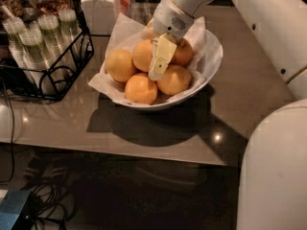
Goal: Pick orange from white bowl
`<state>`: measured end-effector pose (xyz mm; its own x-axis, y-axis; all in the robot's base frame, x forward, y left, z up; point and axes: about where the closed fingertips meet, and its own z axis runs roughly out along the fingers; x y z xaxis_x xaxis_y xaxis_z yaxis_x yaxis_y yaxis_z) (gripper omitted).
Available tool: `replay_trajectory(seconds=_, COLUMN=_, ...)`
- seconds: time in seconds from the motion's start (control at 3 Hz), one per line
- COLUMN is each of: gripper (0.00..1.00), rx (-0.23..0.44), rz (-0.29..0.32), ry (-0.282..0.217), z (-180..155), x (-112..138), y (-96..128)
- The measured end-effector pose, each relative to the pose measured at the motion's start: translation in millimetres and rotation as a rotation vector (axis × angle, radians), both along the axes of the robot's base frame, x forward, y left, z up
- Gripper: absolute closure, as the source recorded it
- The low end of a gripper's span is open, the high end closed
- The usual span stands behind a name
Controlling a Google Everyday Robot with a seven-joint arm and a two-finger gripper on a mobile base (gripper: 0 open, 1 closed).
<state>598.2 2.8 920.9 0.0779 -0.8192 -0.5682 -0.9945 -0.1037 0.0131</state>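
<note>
The white bowl (211,63), lined with crinkled white paper, stands on the brown table and holds several oranges. The gripper (159,61) reaches down from the top into the middle of the bowl. Its pale tip lies right beside the middle orange (142,54), in front of the back-right orange (185,52) and just above the front-right orange (173,80). Another orange (120,65) lies at the left and one (141,88) at the front. Nothing is lifted. All look evenly yellow-orange; I cannot tell which is the biggest.
A black wire rack (53,75) with plastic-lidded cups stands at the left, close to the bowl. A glass jar (98,8) stands behind the bowl. The robot's white body (273,166) fills the right side. Cables lie on the floor below the table's front edge.
</note>
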Motion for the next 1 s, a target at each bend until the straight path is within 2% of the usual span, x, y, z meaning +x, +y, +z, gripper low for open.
replay_trajectory(seconds=0.33, gripper=0.19, rx=0.0, rz=0.0, ry=0.0, z=-0.3, x=0.2, y=0.2)
replay_trajectory(seconds=1.0, gripper=0.66, rx=0.0, rz=0.0, ry=0.0, z=-0.2, x=0.1, y=0.2)
